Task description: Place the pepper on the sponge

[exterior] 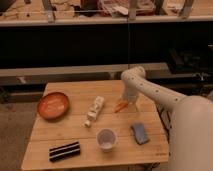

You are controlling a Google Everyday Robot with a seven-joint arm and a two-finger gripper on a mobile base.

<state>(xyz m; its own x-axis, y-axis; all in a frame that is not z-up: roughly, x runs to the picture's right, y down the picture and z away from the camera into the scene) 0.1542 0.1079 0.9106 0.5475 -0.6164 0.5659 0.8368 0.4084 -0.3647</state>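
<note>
The pepper (120,106) is not on the sponge (140,133). It sits low at the worktop (75,127), right at the claw (126,102), poking out on the side away from the arm. The two look to be touching. I cannot tell whether the claw is wide, narrow or already gripping the pepper, nor whether the pepper rests on the wood or is just off it.

The sponge lies flat and bare, nearer the robot than the claw and a little toward the arm's side, well apart from the pepper.

I judge the step in hand to be the pick-up, with the claw down at the pepper and the carry to the sponge left to do. The next move calls for a sure hold on a slim, tapered thing that could slip or roll. After that comes a lift clear of the wood and a short carry back toward the robot. The sponge is a small pad, so the pepper should be let go low and over its middle so that it stays on.

A cup (106,139) stands nearer the robot than the claw, beside the sponge on its far side from the arm, and is best kept clear of. A tube (94,111) lies just beyond the pepper, and a bowl (53,105) sits farther out the same way.

No brand, label or writing can be read on anything here.
</note>
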